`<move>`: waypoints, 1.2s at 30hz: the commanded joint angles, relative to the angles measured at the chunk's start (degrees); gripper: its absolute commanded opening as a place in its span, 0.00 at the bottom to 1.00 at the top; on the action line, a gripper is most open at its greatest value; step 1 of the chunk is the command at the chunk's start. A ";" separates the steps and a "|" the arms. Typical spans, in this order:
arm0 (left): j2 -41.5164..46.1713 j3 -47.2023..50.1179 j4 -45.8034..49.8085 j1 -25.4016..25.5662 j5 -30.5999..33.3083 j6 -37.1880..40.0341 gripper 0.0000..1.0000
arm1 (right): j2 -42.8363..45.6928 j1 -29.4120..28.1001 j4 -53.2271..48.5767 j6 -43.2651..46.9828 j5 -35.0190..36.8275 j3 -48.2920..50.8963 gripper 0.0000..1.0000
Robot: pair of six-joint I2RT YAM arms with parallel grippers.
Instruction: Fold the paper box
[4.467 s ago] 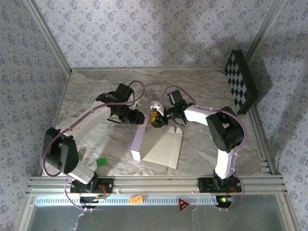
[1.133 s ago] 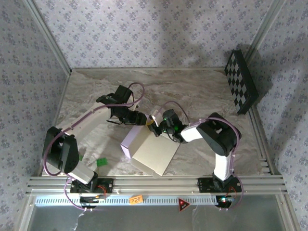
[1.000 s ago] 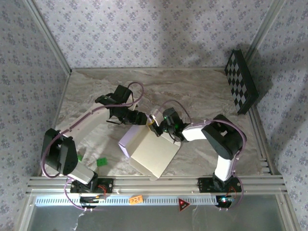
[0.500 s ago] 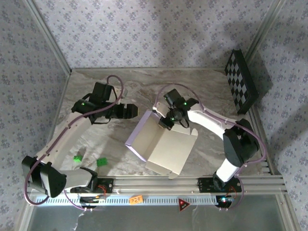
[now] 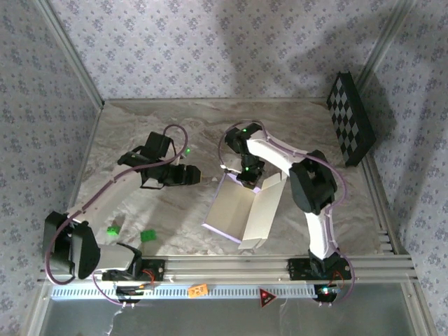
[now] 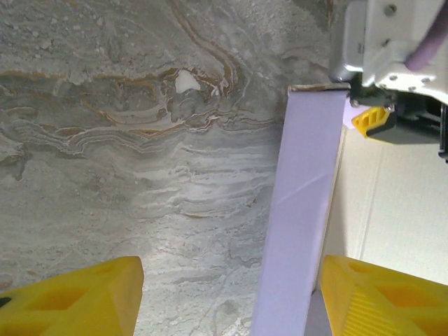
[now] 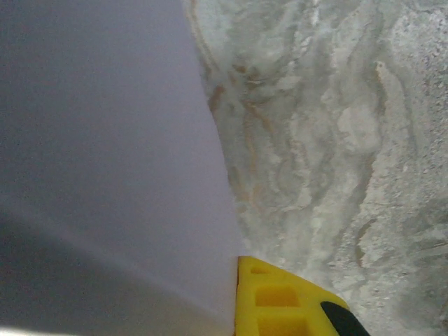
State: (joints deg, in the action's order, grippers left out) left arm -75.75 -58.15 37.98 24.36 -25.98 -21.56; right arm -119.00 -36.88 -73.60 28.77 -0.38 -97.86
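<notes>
Item: one paper box, lying mid-tabletop just in front of the right arm, cream inside facing up. Its lavender wall on the left is standing raised. The panels on the right are lying splayed, not yet turned up, so the folding is looking roughly half done, with those panels and tucking left. The right fingers are pinching shut on the box's far edge. The left fingers are hovering spread apart, holding nothing, near the box's far-left corner.

soft even light, blurry wrist close-ups
</notes>
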 commanded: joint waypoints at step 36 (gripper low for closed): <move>-23.58 -18.17 -4.49 9.25 -1.72 37.69 0.67 | 36.76 -3.48 21.74 -27.46 1.02 8.13 0.42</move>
State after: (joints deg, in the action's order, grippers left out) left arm -97.36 -73.58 34.48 33.41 -25.43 2.35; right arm -86.17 -40.40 -53.56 4.23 -0.69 -92.01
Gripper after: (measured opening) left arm 0.669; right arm 0.426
